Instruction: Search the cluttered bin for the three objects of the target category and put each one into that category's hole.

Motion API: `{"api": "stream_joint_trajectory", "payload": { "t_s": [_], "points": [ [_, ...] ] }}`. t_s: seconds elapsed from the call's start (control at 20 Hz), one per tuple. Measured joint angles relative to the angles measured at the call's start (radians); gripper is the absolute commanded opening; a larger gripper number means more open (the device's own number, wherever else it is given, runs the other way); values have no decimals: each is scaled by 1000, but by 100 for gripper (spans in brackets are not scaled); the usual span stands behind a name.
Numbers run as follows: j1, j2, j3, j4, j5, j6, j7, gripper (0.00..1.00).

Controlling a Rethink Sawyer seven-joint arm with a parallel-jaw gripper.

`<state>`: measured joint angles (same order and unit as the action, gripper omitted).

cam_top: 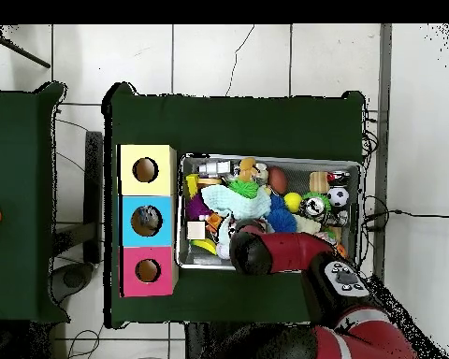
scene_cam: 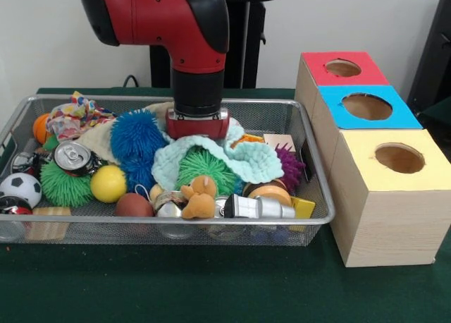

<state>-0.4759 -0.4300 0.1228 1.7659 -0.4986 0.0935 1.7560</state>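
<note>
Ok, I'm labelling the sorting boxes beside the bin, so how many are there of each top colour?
Red-topped box: 1
Blue-topped box: 1
Yellow-topped box: 1
Total: 3

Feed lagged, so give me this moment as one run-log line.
arm: down in bin | gripper: buried in mint cloth, state hidden | boxes: three, holes open

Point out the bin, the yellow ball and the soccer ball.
bin (scene_cam: 320,189): front view, on its right metal rim.
yellow ball (scene_cam: 108,183): front view, on its middle.
soccer ball (scene_cam: 19,189): front view, on its white face.
</note>
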Motion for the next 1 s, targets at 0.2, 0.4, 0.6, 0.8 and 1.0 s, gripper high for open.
{"api": "stream_joint_trajectory", "payload": {
  "t_s": [0.2, 0.4, 0.6, 0.8, 1.0],
  "points": [
    [-43, -46, 35, 12, 0, 100, 0, 0],
    [-104, -115, 84, 12, 0, 231, 0, 0],
    [-169, -199, 128, 13, -1, 343, 0, 0],
    [-219, -269, 155, 13, -2, 402, 0, 0],
    [-250, -318, 169, 14, -2, 423, 0, 0]
  ]
}}
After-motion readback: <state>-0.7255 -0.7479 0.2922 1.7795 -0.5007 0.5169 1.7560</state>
